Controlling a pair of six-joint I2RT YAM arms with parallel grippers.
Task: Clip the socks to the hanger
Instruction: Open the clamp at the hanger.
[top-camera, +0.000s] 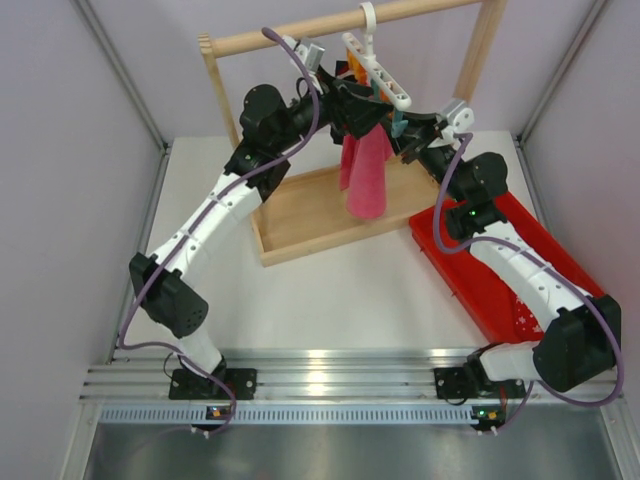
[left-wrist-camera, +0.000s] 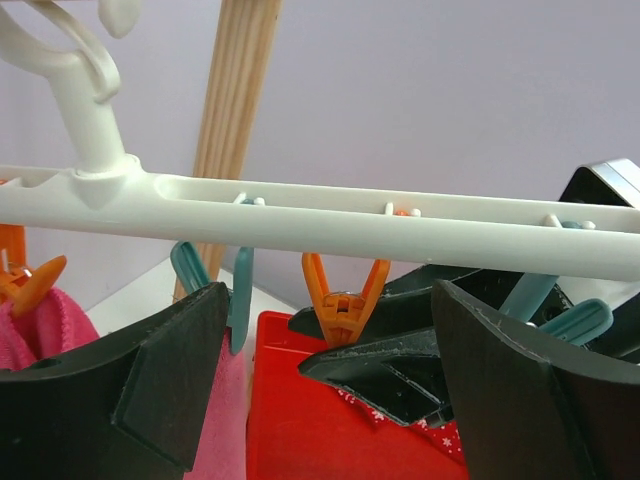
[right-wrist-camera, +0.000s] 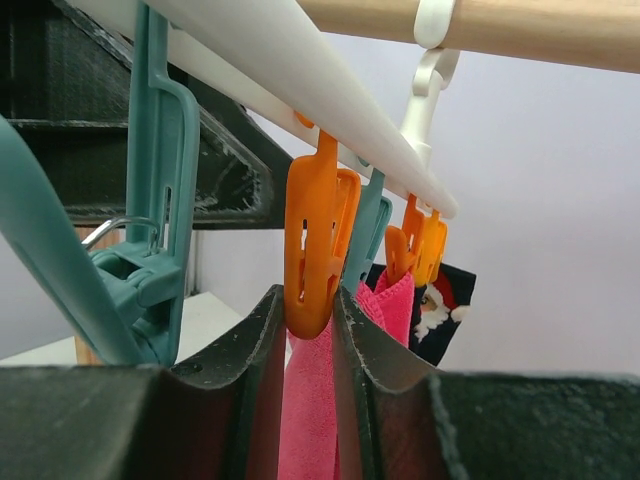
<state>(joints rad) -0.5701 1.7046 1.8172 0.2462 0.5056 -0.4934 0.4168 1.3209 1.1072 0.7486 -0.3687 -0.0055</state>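
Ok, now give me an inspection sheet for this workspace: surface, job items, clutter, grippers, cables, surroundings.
Surface: white table; a wooden rail frame stands on it, with a red tray to the right.
Job's things: hanger hooked on the rail; one red printed sock lies in the tray; second one, black with a Santa print, clipped on the hanger behind the pink cloth.
Clutter: pink cloth hangs from the clips.
Grippers: left gripper open below the hanger bar; right gripper closed on an orange clip.
Cables: purple cable along each arm, one loop close to the hanger.
Surroundings: plain pale walls; nothing else seen.
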